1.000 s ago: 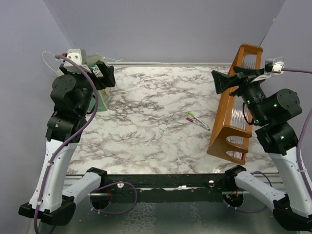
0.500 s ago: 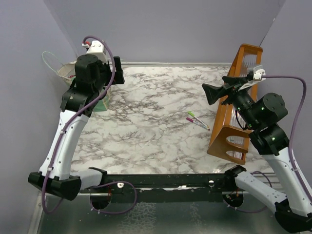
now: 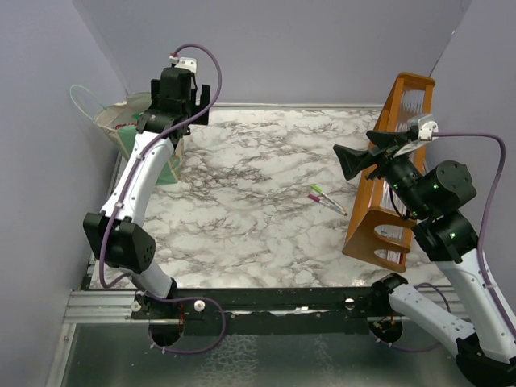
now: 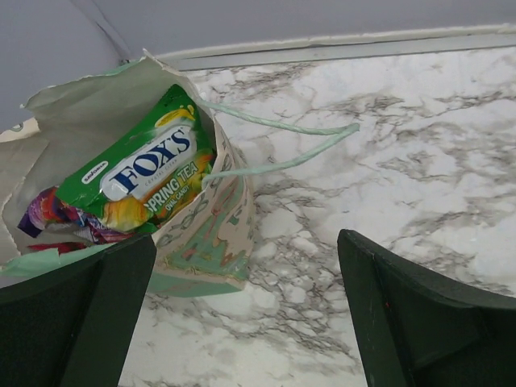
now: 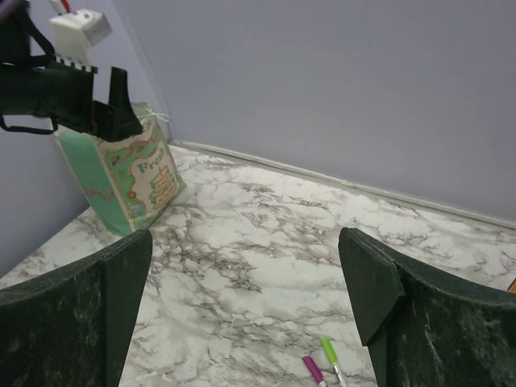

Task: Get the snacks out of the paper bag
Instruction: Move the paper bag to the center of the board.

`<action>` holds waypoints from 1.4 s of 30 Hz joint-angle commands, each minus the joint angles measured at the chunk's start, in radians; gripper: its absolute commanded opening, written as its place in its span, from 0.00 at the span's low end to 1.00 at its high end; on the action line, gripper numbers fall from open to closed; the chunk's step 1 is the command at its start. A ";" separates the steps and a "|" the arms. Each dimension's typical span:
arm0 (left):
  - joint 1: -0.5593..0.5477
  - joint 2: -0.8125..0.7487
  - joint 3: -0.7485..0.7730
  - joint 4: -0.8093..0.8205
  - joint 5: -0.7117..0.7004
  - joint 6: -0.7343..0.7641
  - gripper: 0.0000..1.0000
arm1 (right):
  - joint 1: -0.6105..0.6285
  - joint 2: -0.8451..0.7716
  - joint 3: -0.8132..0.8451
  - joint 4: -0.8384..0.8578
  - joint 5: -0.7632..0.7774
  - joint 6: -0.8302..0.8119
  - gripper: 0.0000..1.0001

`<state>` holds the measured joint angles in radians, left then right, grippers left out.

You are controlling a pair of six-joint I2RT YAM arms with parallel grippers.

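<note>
The mint-green paper bag [image 3: 164,168] stands upright in the far-left corner, its mouth open. In the left wrist view, snacks fill the bag [image 4: 201,242]: a green-yellow packet [image 4: 141,169] lies on top, with a purple one [image 4: 48,216] beneath it. My left gripper [image 3: 179,105] hangs above the bag's right edge, open and empty [image 4: 246,242]. My right gripper [image 3: 361,149] is raised over the table's right side, open with nothing between its fingers [image 5: 246,234]. From there it faces the bag [image 5: 129,181] and the left gripper [image 5: 101,109].
A tall orange-brown wooden rack [image 3: 387,185] leans at the right edge, close behind the right gripper. Two pens, pink and green [image 3: 326,198], lie on the marble beside it [image 5: 322,364]. Purple walls close in the back and both sides. Thin loop handles [image 4: 282,145] trail from the bag.
The left arm has unfolded and reached back, bringing its gripper over the bag. The right gripper has drifted slightly left and lower. Both stayed open.
</note>
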<state>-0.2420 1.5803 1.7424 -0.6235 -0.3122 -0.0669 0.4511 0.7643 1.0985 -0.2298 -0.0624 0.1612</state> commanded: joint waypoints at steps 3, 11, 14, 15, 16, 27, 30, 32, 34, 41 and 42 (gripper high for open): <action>0.008 0.106 0.025 0.158 -0.120 0.198 0.96 | 0.008 -0.006 -0.005 0.036 -0.014 -0.005 0.99; 0.026 0.231 0.119 0.224 -0.110 0.248 0.75 | 0.008 0.015 -0.010 0.044 -0.030 0.015 0.99; 0.031 0.265 0.153 0.202 -0.073 0.242 0.68 | 0.008 0.018 -0.012 0.047 -0.039 0.024 0.99; 0.031 0.277 0.167 0.189 -0.074 0.235 0.61 | 0.008 0.018 -0.012 0.049 -0.041 0.025 0.99; 0.030 0.287 0.186 0.168 -0.068 0.228 0.52 | 0.008 0.017 -0.013 0.050 -0.044 0.027 0.99; 0.018 0.167 0.180 -0.004 0.017 0.066 0.00 | 0.007 0.006 -0.043 0.064 -0.055 0.044 0.99; -0.004 0.070 0.105 -0.021 0.050 0.039 0.00 | 0.008 -0.001 -0.063 0.081 -0.054 0.048 0.99; -0.005 0.006 0.036 -0.019 0.111 0.007 0.00 | 0.008 0.001 -0.074 0.089 -0.056 0.051 0.99; -0.006 -0.058 -0.044 -0.003 0.190 -0.037 0.00 | 0.007 0.005 -0.081 0.095 -0.064 0.057 0.99; -0.029 -0.184 -0.214 0.082 0.581 -0.225 0.00 | 0.008 0.022 -0.087 0.103 -0.087 0.076 0.99; -0.044 -0.191 -0.224 0.099 0.622 -0.258 0.00 | 0.008 0.023 -0.089 0.106 -0.090 0.081 0.99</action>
<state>-0.2424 1.4307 1.5513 -0.6262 0.0090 -0.1612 0.4519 0.7830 1.0157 -0.1677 -0.1162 0.2176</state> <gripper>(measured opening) 0.019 0.993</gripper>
